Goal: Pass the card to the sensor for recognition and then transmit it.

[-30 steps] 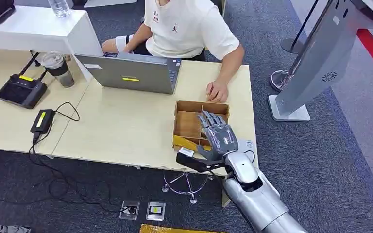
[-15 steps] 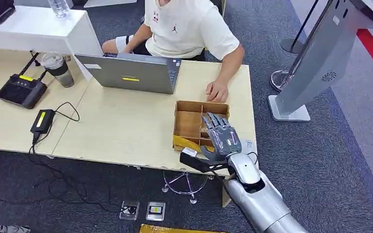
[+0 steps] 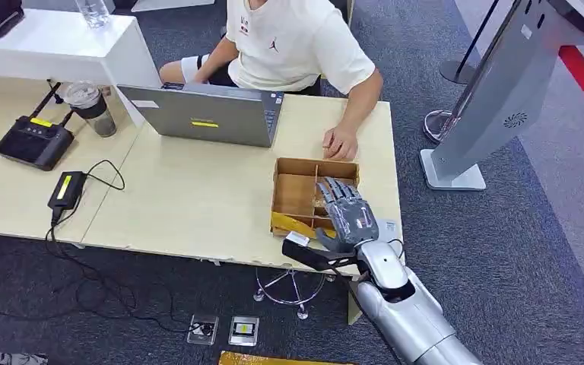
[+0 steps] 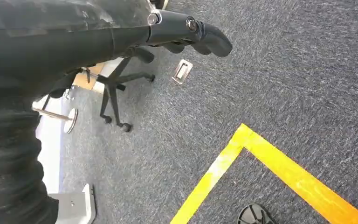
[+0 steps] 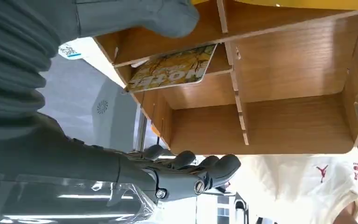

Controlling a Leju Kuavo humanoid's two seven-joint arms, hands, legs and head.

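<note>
Card (image 5: 172,68), printed yellow with pale lettering, lies in a compartment of the wooden organizer box (image 3: 298,192) on the desk (image 3: 198,198), as we see it from the right wrist camera. Its long axis runs along the compartment's length, one short end reaching the wooden divider (image 5: 235,88) and the other pointing toward the box's outer wall; it sits slightly tilted against the compartment floor.

We find the right robot hand (image 3: 346,213) poised over the near right part of the box, its fingers spread apart and extended toward the compartments, holding nothing. From the wrist view, its thick grey thumb (image 5: 168,18) sits on one side of the card and its darker fingers (image 5: 200,170) well on the other side, neither touching it. A small white-tipped black part (image 3: 296,240) juts out beside the wrist at the desk's near edge.

The left robot hand (image 4: 191,32) hangs over the grey carpet (image 4: 270,84), its dark fingers extended with nothing in them, above yellow floor tape (image 4: 261,163) and near a chair base (image 4: 116,93).

Across the desk we see a person in a cream T-shirt (image 3: 296,42) seated behind a grey laptop (image 3: 205,114), one hand (image 3: 340,141) resting just beyond the box. A lidded cup (image 3: 91,106), a black device (image 3: 34,141) and a cabled adapter (image 3: 67,188) lie further along. A grey kiosk stand (image 3: 494,99) rises beside the desk.
</note>
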